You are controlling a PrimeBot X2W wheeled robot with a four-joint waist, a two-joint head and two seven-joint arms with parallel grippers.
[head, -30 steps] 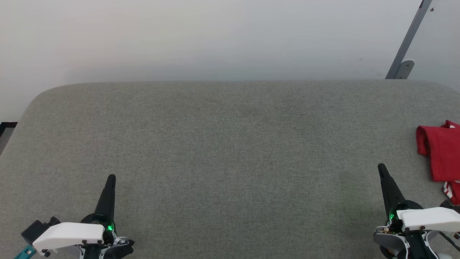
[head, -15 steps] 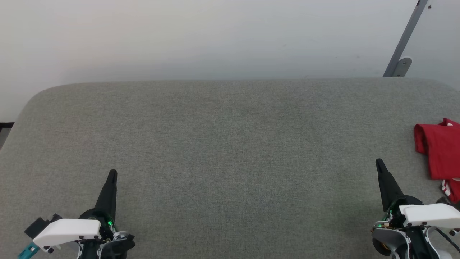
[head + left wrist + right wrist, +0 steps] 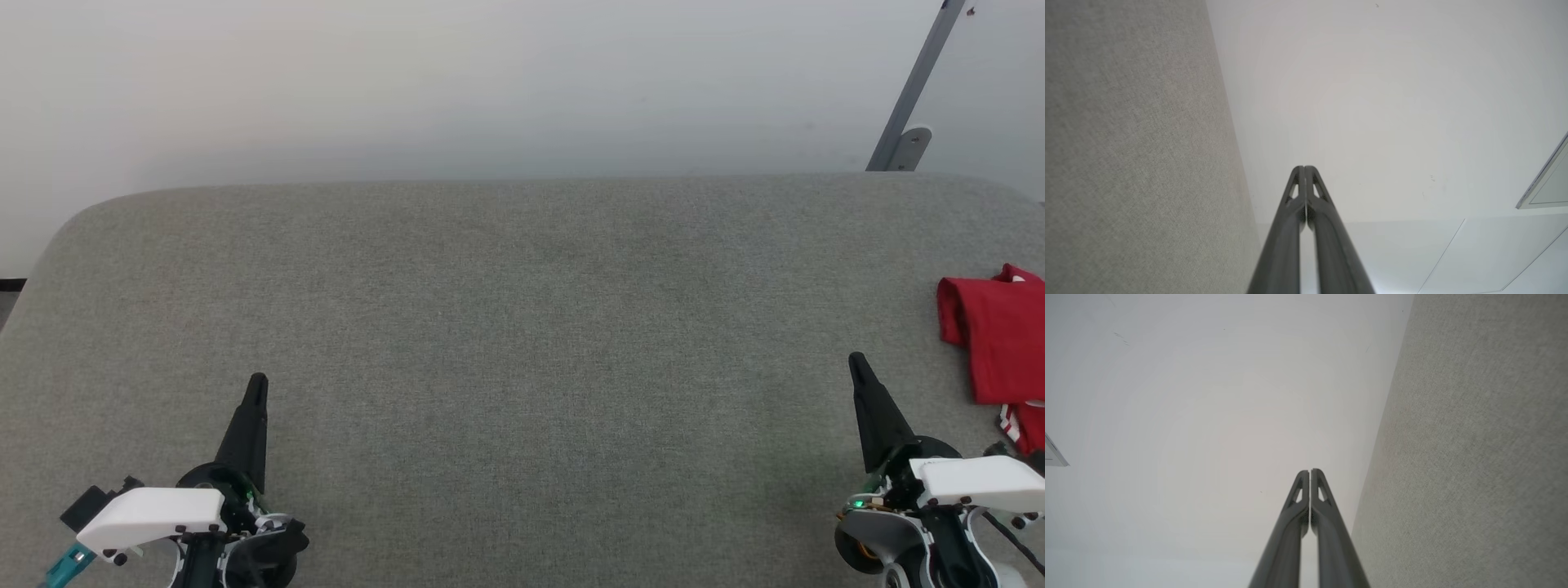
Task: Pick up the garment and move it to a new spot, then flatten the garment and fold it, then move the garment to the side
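Nearest, the left gripper and right gripper hover over the grey fabric worktop, each with jaws pressed together and holding nothing. Right of the right jaws and a little beyond their tip lies the garment, folded and cut off by the frame edge. Its lettering is hidden. The visible red part runs lengthwise near to far, with striped trim at its near end. Beyond is a pale wall and a slanted grey strut.
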